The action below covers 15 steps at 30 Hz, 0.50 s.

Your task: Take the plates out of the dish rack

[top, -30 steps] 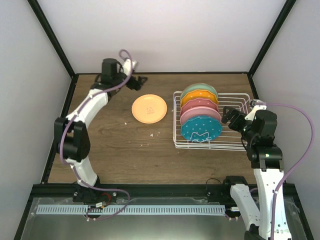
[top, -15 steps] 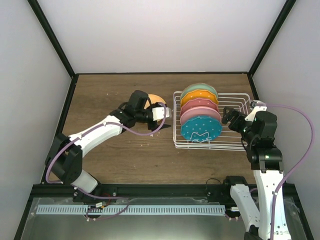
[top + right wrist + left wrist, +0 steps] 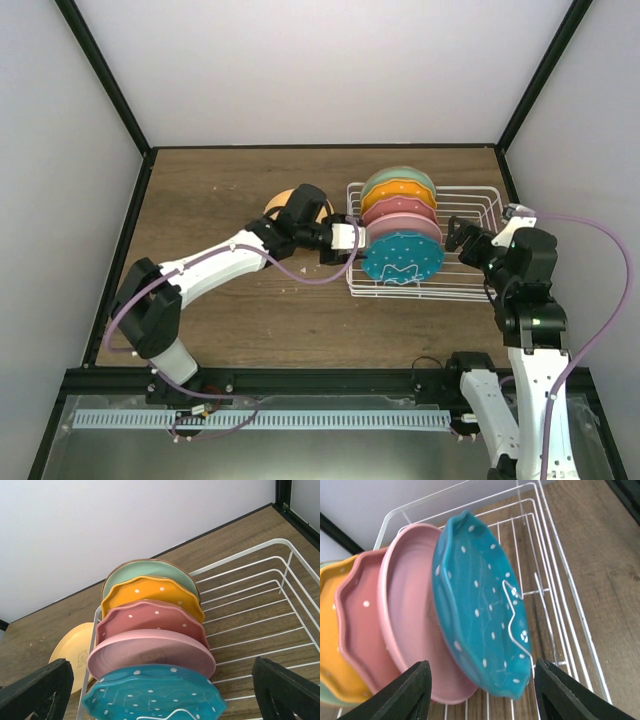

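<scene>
Five plates stood on edge in a row in the white dish rack. The teal plate was at the front. Behind it came the pink plate, the dark pink dotted plate, the orange plate and the green plate. The peach plate lay flat on the table, just left of the rack. The left gripper was partly open, close to the teal plate but not touching it. The right gripper was open too, over the right side of the rack, holding nothing.
</scene>
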Tool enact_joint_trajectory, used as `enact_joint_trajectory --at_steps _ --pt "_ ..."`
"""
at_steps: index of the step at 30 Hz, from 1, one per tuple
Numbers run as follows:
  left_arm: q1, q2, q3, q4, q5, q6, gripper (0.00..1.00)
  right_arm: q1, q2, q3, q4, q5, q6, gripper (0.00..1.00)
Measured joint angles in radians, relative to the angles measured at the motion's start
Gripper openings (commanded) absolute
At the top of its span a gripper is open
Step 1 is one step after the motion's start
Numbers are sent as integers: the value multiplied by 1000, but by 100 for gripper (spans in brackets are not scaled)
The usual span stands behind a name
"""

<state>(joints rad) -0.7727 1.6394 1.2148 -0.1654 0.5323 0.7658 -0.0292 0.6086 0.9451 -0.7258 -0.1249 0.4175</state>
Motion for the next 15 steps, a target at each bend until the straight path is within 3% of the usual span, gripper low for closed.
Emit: enact_joint_trajectory --at_steps 15 --pt "-37 143 130 -15 -1 -30 57 0 -34 -14 -18 14 -2 100"
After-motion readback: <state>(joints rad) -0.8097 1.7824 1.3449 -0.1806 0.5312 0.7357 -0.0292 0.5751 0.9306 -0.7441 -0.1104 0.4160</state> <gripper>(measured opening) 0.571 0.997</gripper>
